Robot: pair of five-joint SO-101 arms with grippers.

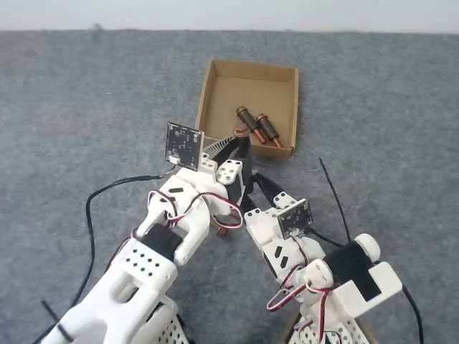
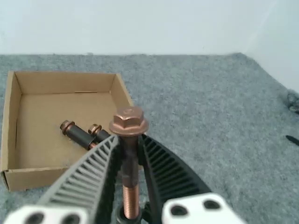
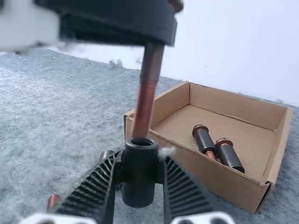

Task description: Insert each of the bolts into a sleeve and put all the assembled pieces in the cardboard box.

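My left gripper (image 2: 127, 140) is shut on a copper bolt (image 2: 129, 154), hex head up and threaded shank pointing down. Below it, my right gripper (image 3: 139, 157) is shut on an upright black sleeve (image 3: 138, 175). The bolt's shank (image 3: 145, 100) reaches down into the sleeve's open top. In the high view both grippers, left (image 1: 240, 147) and right (image 1: 259, 183), meet just in front of the cardboard box (image 1: 203, 93). Two assembled pieces (image 1: 257, 125) lie side by side inside the box (image 3: 219, 182), near its front right corner.
A loose copper bolt (image 3: 52, 201) lies on the grey carpet beside my right gripper, and a small dark part (image 3: 106, 154) sits behind one of its fingers. Black cables (image 1: 90, 215) trail from both arms. Open carpet lies to the left and right of the box.
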